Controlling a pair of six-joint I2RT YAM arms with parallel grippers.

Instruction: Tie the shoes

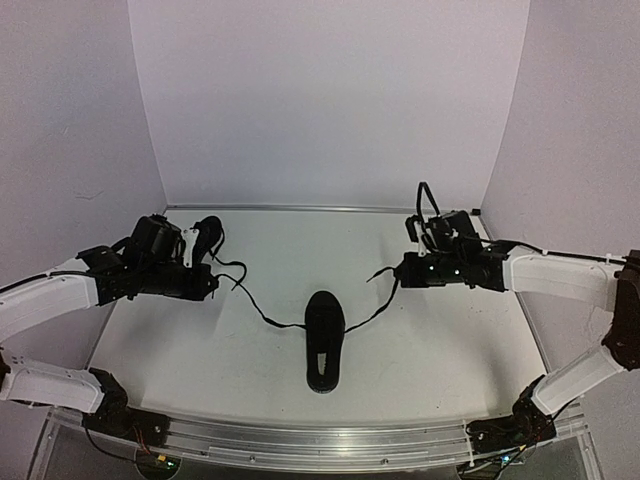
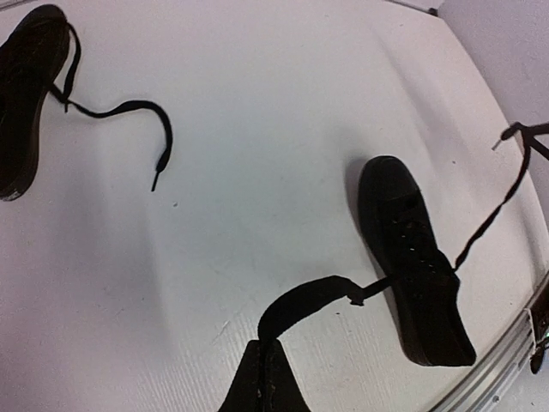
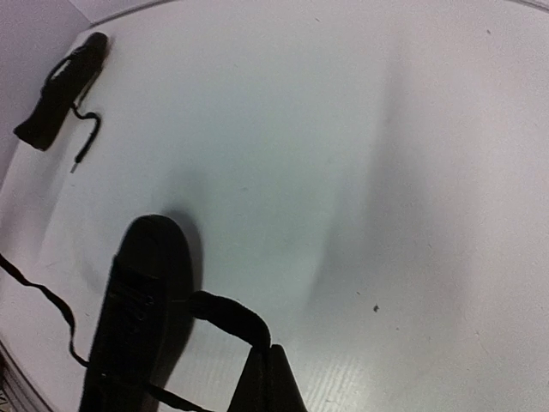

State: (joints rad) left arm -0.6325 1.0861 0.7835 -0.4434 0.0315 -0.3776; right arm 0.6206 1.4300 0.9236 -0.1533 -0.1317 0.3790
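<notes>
Second shoe [image 1: 209,237], upper left of overhead view: lower part hidden behind left arm [image 1: 150,268]. In left wrist view same shoe cut by left edge. Middle shoe [image 3: 133,326]: blurred in right wrist view, lower end cut by bottom edge. Left hand [image 2: 264,352], right hand [image 3: 268,356]: only tips inside bottom edge. Lace [image 1: 372,312] ends at hands in overhead view: too small to tell.

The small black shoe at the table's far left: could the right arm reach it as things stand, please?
Probably not: the right gripper is shut on the black lace of the centre black shoe, and the far shoe lies across the table, behind the left gripper.
</notes>
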